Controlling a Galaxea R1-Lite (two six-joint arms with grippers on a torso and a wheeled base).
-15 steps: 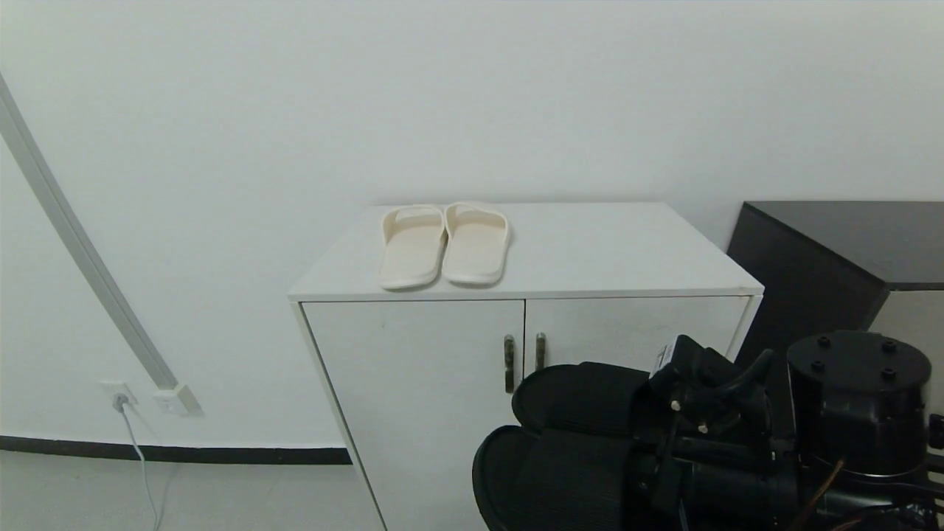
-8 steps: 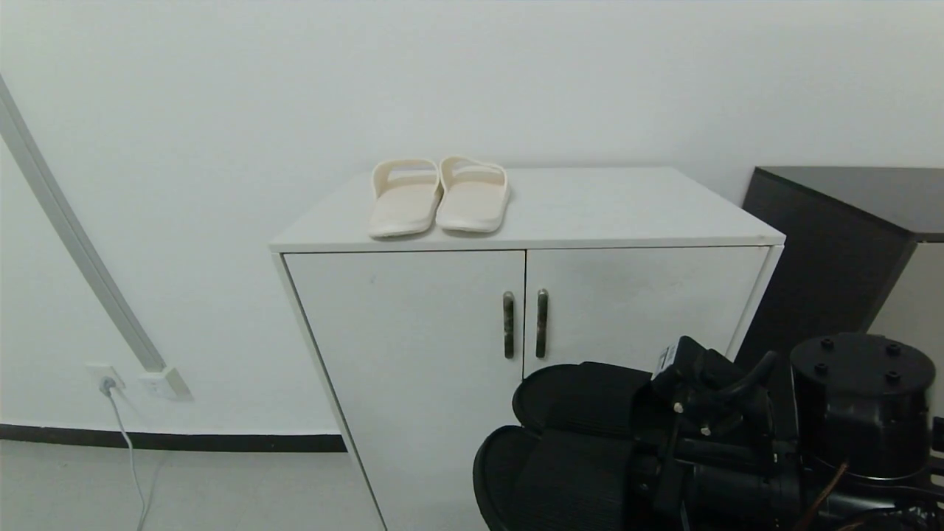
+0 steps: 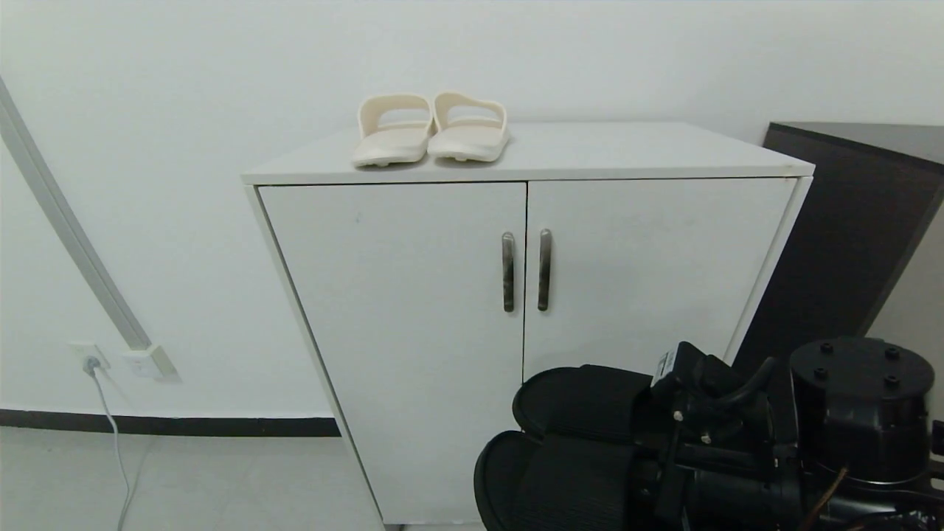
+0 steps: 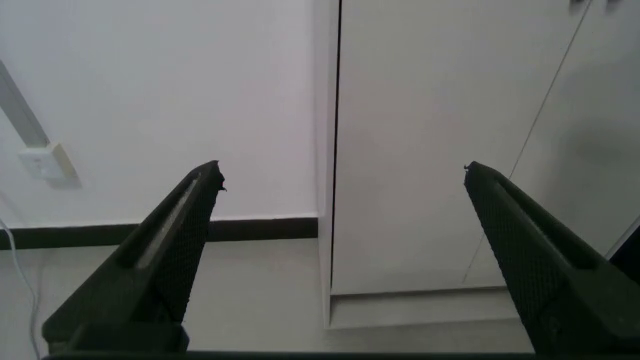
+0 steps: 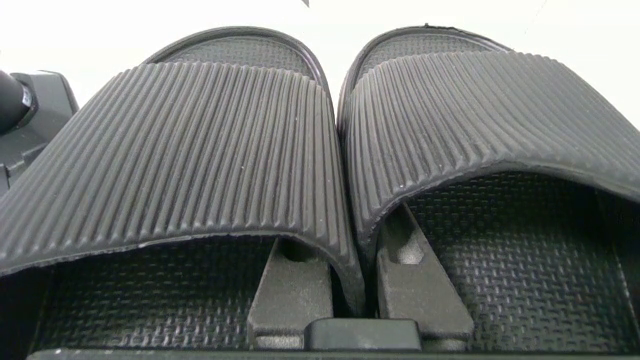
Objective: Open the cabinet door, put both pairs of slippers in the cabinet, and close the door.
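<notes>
A white cabinet [image 3: 413, 310] stands against the wall with both doors shut, its two metal handles [image 3: 508, 271] side by side at the middle. A cream pair of slippers [image 3: 431, 129] lies on its top, toward the left. Low in front of the right door hangs a black ribbed pair of slippers [image 3: 568, 435], also seen close up [image 5: 240, 150], with my right gripper [image 5: 355, 285] shut on their inner edges under the straps. My left gripper [image 4: 342, 172] is open and holds nothing, facing the cabinet's lower left corner [image 4: 430, 150].
A dark cabinet [image 3: 848, 221] stands close to the white one's right side. A wall socket [image 3: 92, 360] with a cable and a slanted grey conduit [image 3: 66, 228] are on the left wall. Bare floor [image 3: 184, 479] lies left of the cabinet.
The head camera has sunk lower, so the cabinet front now shows more fully and higher in the picture. The right gripper keeps hold of the black slippers.
</notes>
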